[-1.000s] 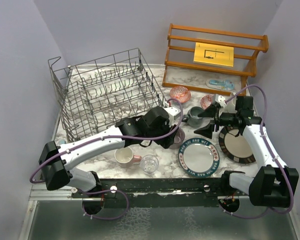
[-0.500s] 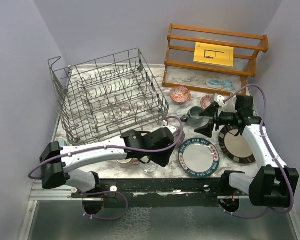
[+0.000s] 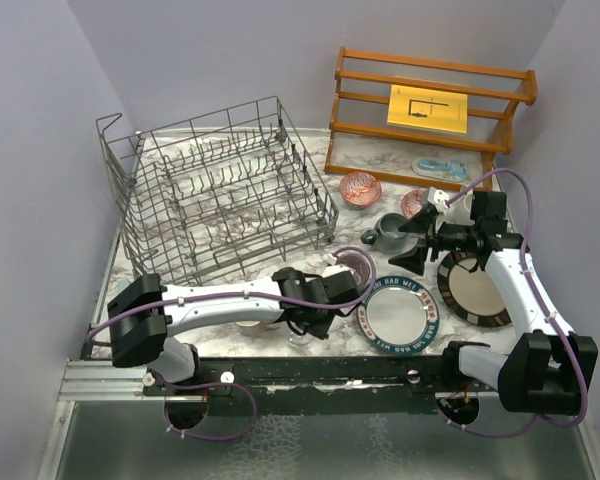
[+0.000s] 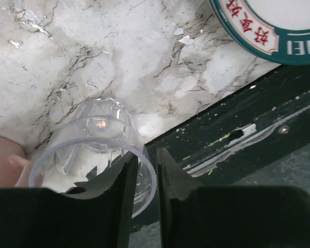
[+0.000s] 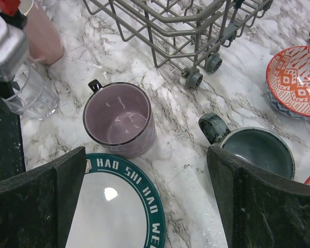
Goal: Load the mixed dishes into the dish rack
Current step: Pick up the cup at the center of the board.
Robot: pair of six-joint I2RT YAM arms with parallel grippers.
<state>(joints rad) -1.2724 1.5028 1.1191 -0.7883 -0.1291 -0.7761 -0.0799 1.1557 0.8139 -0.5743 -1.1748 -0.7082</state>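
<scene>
Marble-patterned tabletop [image 4: 93, 51] carries all the dishes in view, and each one named below sits outside the large grey wire dish rack [image 3: 220, 245], which stands at the far left. The left gripper [image 4: 147, 157] is low at the near edge of the table, its jaws drawn narrow on the wall of the clear glass tumbler [image 4: 93, 134]: one finger reaches inside the rim, the other lies against the outside, and the thin glass wall is pinched between them. The tumbler's base is on the marble, right at the black strip [image 4: 237, 129] that borders the table, and it is just beside the pale pink mug [image 5: 41, 33]; the overhead view hides most of both under the left arm. The right gripper [image 5: 145, 155] hangs above the table further right with its jaws spread wide and closed on nothing. Below it stands the mauve mug [image 5: 119, 121], upright and open side up, with its small dark handle turned toward the rack. The mauve mug is just beside the far rim of the round teal-rimmed plate with red lettering [image 5: 113, 217], which lies flat. To the right of the mauve mug is the squat grey mug [image 5: 256, 150], and beyond that a small bowl with a red pattern [image 5: 294, 77], near the rack's corner wheels. The dark-rimmed beige plate [image 3: 475, 290] lies flat under the right forearm, and a second red-patterned bowl [image 3: 415, 203] sits in front of the orange-brown wooden slatted shelf [image 3: 430, 70], which holds a yellow card [image 3: 428, 108].
</scene>
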